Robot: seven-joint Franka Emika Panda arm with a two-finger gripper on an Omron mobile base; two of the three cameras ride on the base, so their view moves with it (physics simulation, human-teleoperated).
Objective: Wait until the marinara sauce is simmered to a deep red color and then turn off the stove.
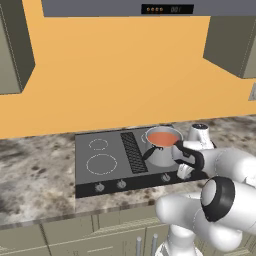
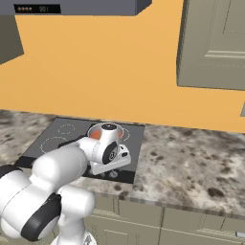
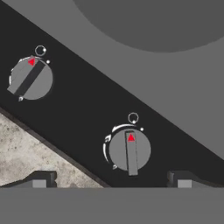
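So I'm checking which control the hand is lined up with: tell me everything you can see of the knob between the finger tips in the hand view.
The knob is a round, flat, silver-grey disc with a darker raised bar across it and a small red triangle at the bar's upper end, pointing toward a small white ring mark. White arc marks curve round its left side. It sits on the stove's black front strip, near the speckled counter edge. The open end effector hovers over it; whether it touches is unclear.

Your arm covers most of the steel pot in the right base view. The hood display is too small to read.
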